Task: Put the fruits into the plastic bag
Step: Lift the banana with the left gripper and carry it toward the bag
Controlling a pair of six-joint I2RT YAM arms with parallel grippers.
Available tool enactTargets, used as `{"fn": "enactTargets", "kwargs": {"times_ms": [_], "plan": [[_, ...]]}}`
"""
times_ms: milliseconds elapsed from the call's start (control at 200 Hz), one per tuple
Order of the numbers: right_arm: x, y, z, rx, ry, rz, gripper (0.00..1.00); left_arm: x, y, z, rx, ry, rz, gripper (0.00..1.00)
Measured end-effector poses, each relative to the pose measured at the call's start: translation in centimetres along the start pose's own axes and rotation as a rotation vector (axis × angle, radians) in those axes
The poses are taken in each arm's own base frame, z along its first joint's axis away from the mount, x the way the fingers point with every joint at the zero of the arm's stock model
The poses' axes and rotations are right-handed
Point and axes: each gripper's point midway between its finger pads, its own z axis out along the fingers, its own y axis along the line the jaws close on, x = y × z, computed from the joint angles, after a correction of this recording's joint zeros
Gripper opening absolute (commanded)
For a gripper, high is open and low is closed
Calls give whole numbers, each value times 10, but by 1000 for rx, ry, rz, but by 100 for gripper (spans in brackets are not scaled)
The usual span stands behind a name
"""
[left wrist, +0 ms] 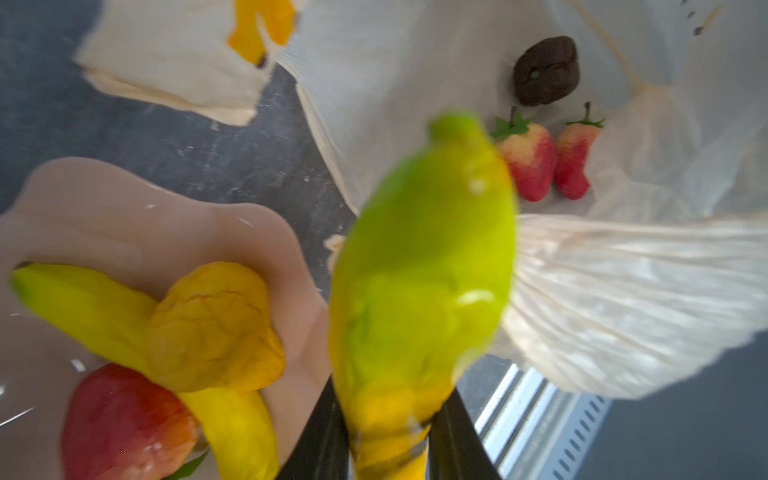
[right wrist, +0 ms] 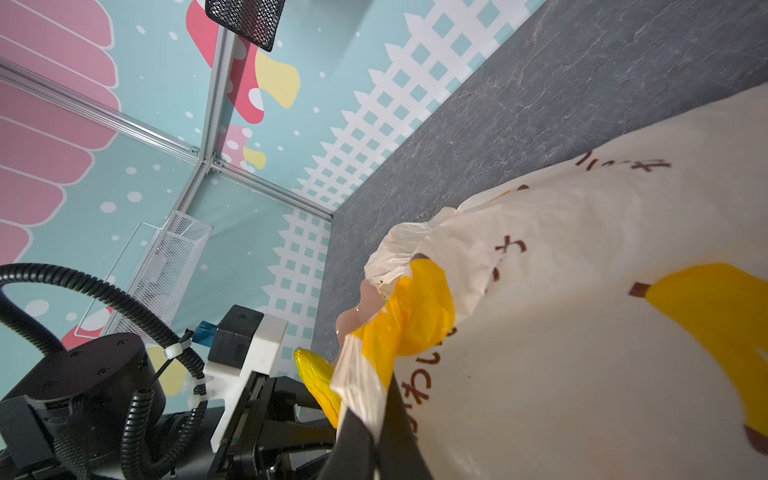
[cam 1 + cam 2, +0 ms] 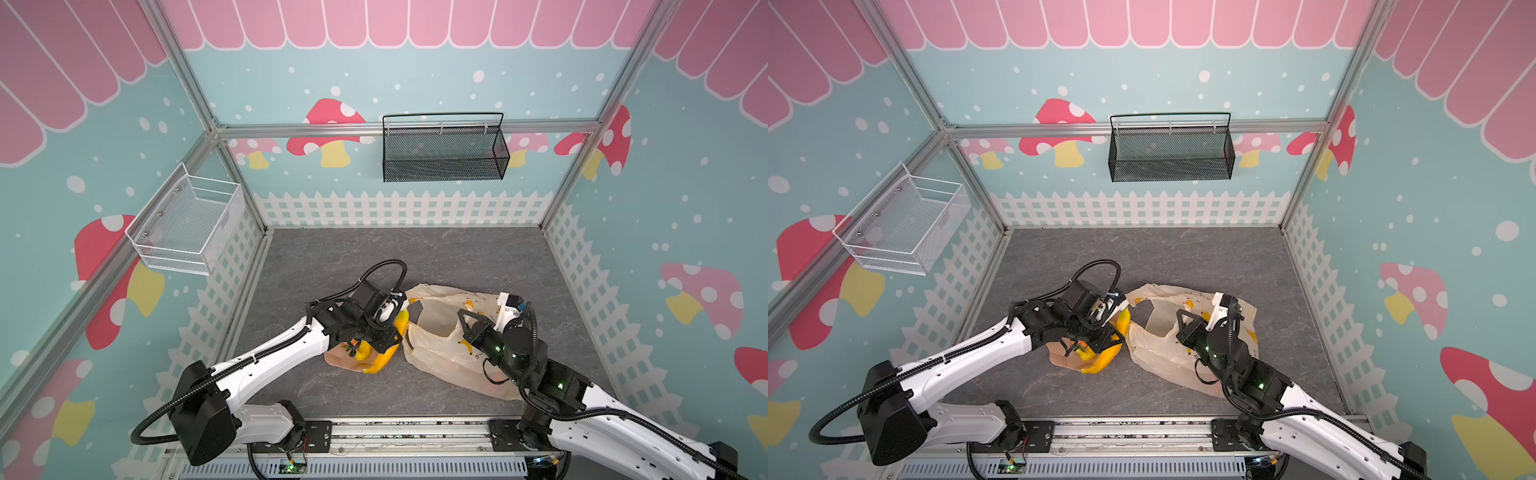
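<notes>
Lower middle of both top views: plastic bag [image 3: 446,357] lies on the grey tabletop [image 3: 332,257], with the peach plate [image 3: 334,360] just left of it. Left claw [image 1: 390,434] is narrow, pinching a yellow-green banana [image 1: 424,266] around its middle so one end points at the bag mouth. The banana hangs over the gap between plate and bag rim, not yet inside. Right claw [image 2: 376,432] is clamped tight on the bag's rim near a handle and lifts it, likely to prop the mouth open for drops.

Upper right of the left wrist view, inside the bag: dark brown fruit [image 1: 546,70], two strawberries [image 1: 528,162]. Lower left, on the plate: second banana [image 1: 83,307], pear-like fruit [image 1: 212,328] lying on it, red fruit [image 1: 124,419].

Judgement: roughly halfway. Next, the banana needs carrying over the rim, then release.
</notes>
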Motion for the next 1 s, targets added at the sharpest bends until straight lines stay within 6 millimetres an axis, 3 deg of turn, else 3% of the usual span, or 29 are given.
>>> {"fn": "enactTargets", "kwargs": {"times_ms": [250, 500, 750, 1000], "plan": [[-2, 4, -1, -9, -5, 1, 0, -12, 46, -14, -249, -61, 94, 22], [-2, 4, -1, -9, -5, 0, 0, -27, 52, -1, -276, -83, 216, 22], [-2, 4, -2, -12, -3, 1, 0, -28, 44, 16, -229, -76, 283, 22], [-4, 6, -4, -20, -7, 5, 0, -7, 3, 23, -119, -55, 368, 22]]}}
